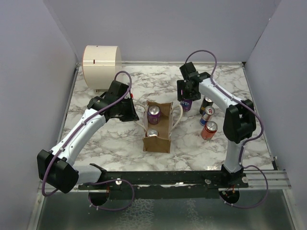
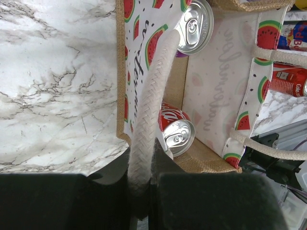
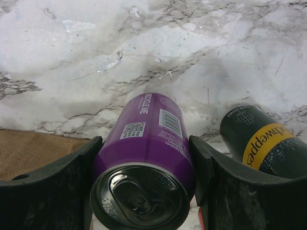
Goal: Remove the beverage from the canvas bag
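Collision is the hazard: your right jaws grasp the purple can outside the canvas bag, close to the Schweppes can, so a skewed set-down may topple it, while your left jaws, clenched on the white rope handle, could tip the bag.

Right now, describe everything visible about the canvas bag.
The canvas bag stands upright and open on the marble table: tan burlap-looking fabric, white panels printed with watermelon slices and script, two white rope handles. Two cans stand inside, a purple can at the far end, a red can nearer. The left gripper is shut on one handle.
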Available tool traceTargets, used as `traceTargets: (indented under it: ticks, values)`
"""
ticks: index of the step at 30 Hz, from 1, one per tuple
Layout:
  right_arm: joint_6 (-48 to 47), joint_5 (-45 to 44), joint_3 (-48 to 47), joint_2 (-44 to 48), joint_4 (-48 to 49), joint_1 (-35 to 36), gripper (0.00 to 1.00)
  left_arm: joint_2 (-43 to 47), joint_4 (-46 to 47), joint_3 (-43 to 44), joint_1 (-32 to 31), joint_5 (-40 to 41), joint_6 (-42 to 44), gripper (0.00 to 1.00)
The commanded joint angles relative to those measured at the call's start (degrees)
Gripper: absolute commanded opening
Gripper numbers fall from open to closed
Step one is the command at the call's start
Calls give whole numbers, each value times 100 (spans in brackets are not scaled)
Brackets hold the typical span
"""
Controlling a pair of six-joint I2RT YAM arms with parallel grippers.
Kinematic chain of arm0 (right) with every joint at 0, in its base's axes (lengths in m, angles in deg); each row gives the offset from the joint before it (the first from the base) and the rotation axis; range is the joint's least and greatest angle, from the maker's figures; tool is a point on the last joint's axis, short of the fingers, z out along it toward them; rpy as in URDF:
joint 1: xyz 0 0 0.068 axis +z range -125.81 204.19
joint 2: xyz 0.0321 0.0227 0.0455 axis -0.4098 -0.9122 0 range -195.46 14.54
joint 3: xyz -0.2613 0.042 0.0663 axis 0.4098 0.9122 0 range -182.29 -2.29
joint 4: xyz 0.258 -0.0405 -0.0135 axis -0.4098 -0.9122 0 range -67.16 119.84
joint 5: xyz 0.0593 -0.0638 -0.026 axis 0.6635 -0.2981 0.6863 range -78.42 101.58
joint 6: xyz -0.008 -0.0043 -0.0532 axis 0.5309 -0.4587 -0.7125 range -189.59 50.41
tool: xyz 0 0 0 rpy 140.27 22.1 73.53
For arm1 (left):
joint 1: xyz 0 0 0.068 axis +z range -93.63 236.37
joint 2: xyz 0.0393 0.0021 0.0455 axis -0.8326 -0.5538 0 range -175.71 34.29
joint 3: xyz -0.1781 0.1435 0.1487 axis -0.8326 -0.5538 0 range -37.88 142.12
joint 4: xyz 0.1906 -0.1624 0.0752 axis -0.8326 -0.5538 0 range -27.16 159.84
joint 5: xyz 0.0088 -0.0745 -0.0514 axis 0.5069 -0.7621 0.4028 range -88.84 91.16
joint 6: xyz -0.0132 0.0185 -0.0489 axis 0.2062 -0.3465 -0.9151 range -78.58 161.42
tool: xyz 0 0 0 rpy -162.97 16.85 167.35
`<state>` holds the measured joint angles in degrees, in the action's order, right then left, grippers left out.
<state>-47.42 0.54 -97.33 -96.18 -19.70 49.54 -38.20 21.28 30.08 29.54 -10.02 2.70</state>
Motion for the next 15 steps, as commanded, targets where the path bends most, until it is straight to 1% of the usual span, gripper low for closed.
traceTargets:
  ticks: [1,10,15]
  values:
    - [-125,177,-55,-29,519,-115,2,-96,-40,235,15,28,132,0]
    - [-135,768,265,-97,722,-336,3,-134,-40,240,20,54,138,0]
    - [-122,758,428,-101,801,-363,7,-125,-31,213,20,63,119,0]
